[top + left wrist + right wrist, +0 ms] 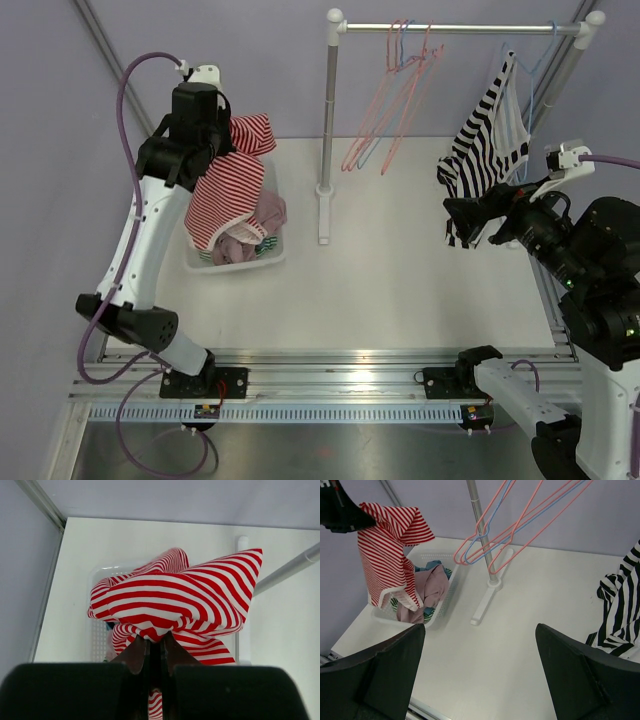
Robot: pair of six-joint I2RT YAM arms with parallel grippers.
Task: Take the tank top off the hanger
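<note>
Chrome tube clothes rail point(450, 28) spans the back. Black-and-white striped soft jersey tank top point(490, 140) hangs at its right end on a thin blue wire hanger point(520, 75), long axis vertical. It sits just beyond and right of the right gripper point(470, 215), which is spread wide and empty; that arm is nearer. Left gripper point(155, 650) is clenched on a limp red-and-white striped garment point(175, 600), above the white perforated plastic basket point(270, 258).

Before my right gripper point(462, 215), spread wide, the table point(400, 290) lies bare across the middle. The rack post point(328, 110) and its foot bar point(323, 215) stand centre, with empty hangers point(395, 100) dangling upper centre. At left the basket point(272, 255) blocks the way, and the red striped garment point(225, 190) hangs over it from my clamped left gripper point(155, 647). The tank top point(485, 140) crowds the upper right.
</note>
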